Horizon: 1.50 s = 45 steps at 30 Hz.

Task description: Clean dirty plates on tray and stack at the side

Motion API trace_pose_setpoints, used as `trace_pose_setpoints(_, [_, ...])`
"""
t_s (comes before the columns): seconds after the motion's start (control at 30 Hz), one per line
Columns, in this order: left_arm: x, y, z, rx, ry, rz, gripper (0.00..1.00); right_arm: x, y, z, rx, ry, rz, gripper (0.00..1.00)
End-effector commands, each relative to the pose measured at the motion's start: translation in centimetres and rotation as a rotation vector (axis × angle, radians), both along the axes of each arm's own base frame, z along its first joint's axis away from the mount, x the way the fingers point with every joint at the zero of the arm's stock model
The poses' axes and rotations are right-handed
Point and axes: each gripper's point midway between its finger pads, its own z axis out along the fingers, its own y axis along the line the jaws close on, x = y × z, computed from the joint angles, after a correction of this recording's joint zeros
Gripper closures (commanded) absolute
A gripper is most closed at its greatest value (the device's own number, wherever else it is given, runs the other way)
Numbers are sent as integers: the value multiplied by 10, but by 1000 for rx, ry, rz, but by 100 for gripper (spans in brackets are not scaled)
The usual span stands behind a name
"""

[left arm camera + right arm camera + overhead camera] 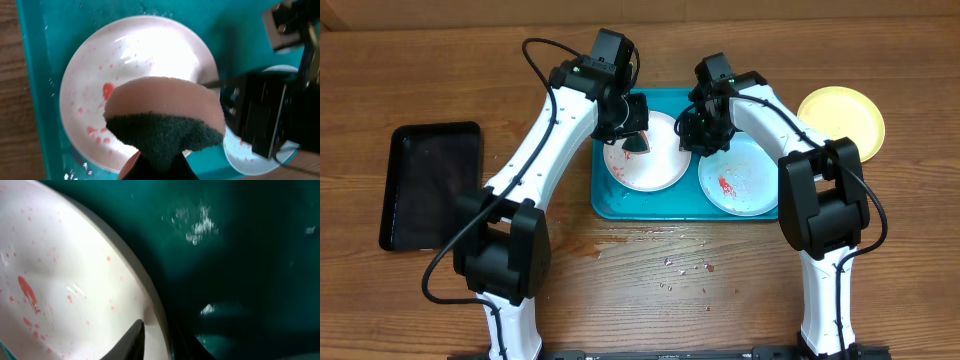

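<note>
Evidently, left gripper (633,125) clamped a sponge (162,112) over the smeared white plate (645,165) on the tray (610,205), ready to scrub. Right gripper (703,130) straddled its 3 o'clock rim, presumably steadying it; grip unconfirmed.

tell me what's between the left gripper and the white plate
A sponge, tan with a dark green scouring face, clamped in the left gripper over the red-smeared white plate; the left wrist view shows it.

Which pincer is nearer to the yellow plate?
Right. The right pincer is at the white plate, left of the yellow plate; the left pincer, holding a sponge, is farther left.
</note>
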Motion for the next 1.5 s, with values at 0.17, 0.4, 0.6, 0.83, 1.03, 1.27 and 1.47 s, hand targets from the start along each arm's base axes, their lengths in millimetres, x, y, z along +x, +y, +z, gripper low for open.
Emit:
trace_pose_setpoints(0.17, [-1,-24,-28,-123,3,-25,96,-19,-10,-24,-65,77,-25,96])
trace_pose_setpoints(0.4, [5,-24,-56,-143,-12,112,96,-17,-10,-24,-66,69,-24,96])
trace_pose_setpoints(0.6, [12,-23,-63,-134,-49,174,96,-14,-6,-24,-59,53,-24,96])
trace_pose_setpoints(0.83, [25,-37,-69,-177,-87,219,96,-14,-6,-24,-60,53,-26,96])
trace_pose_setpoints(1.03, [19,-26,-119,-101,-11,226,96,-14,-6,-24,-60,55,-24,96])
trace_pose_setpoints(1.27, [15,26,-130,135,-7,214,96,-14,-6,-24,-60,54,-24,96])
trace_pose_setpoints(1.47, [23,80,-105,424,-47,265,96,-14,-6,-24,-61,53,-23,96])
